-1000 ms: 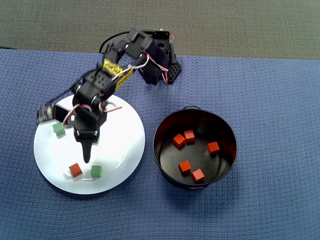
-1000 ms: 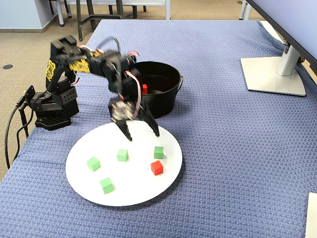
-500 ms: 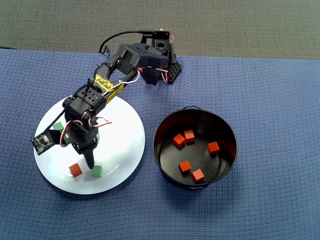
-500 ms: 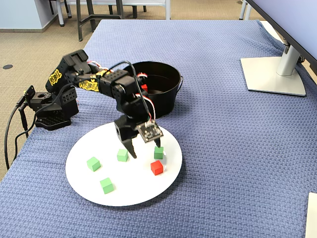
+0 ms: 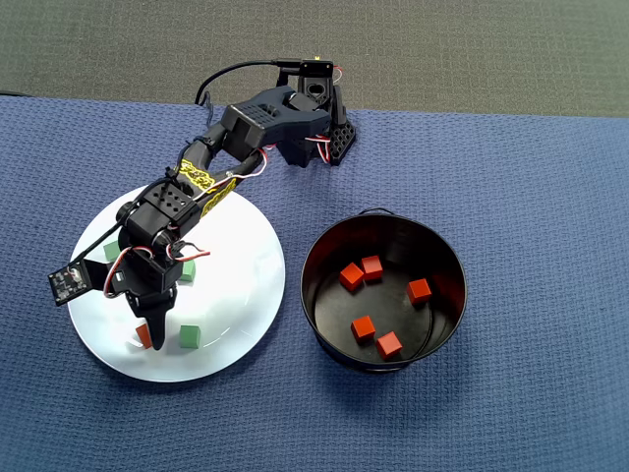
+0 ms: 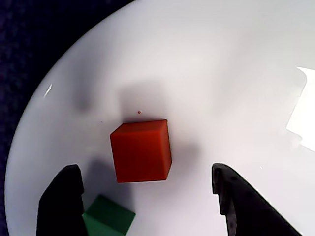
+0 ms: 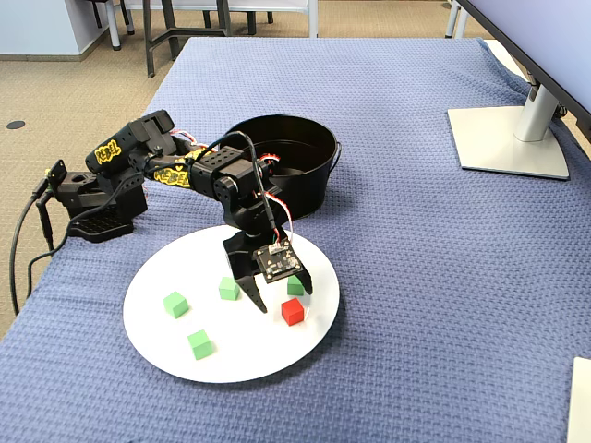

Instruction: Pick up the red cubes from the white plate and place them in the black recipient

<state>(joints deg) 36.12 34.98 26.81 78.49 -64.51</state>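
Observation:
One red cube lies on the white plate, near its rim. It also shows in the fixed view and, half hidden under the gripper, in the overhead view. My gripper is open and low over the plate. Its black fingers stand apart, one on each side of the red cube, without touching it. The gripper also shows in the overhead view and the fixed view. The black recipient stands to the right of the plate and holds several red cubes.
Several green cubes lie on the plate. One sits against my left finger in the wrist view, and others lie further off. The arm base stands behind the plate. A monitor stand is at the far right.

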